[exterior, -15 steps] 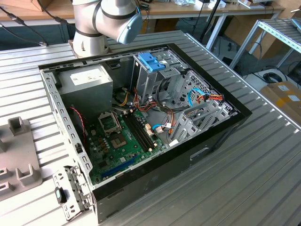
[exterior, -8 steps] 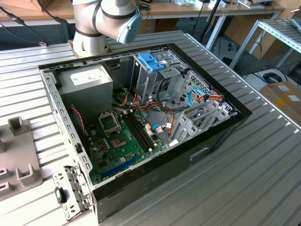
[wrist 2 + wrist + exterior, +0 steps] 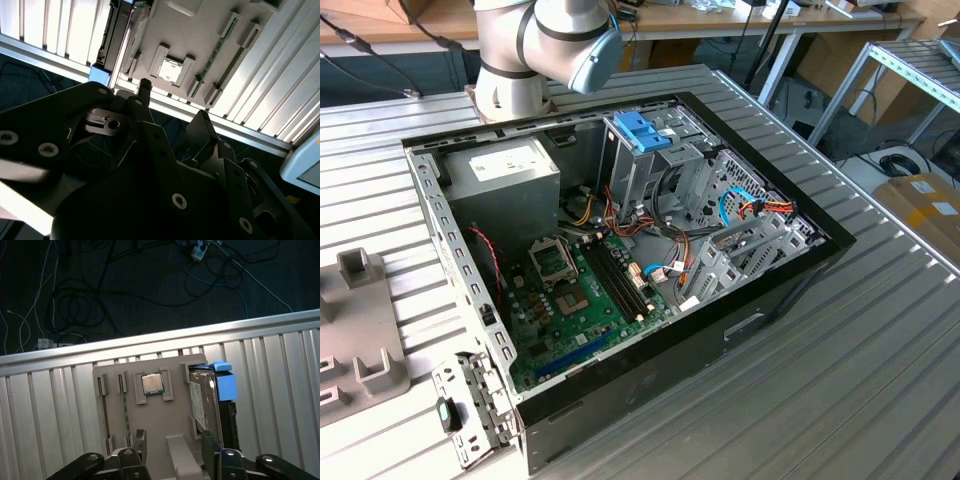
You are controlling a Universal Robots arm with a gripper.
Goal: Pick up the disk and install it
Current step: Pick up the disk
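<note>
Disk (image 3: 205,400) stands on edge in a slot of the grey fixture (image 3: 170,420), presumably so its flat faces can be pinched from above. The end effector (image 3: 172,452) hangs over the fixture, half open, empty. In the exterior view the fixture lies at eight o'clock from the case (image 3: 640,385).

A ribbed silver aluminium counter (image 3: 880,330) lies under bright light. Behind it stands a long light-wood workbench (image 3: 450,25), with a grey metal rack (image 3: 910,68) at the exterior view's right. Tangled cables (image 3: 75,305) lie on the dark floor (image 3: 125,270).
</note>
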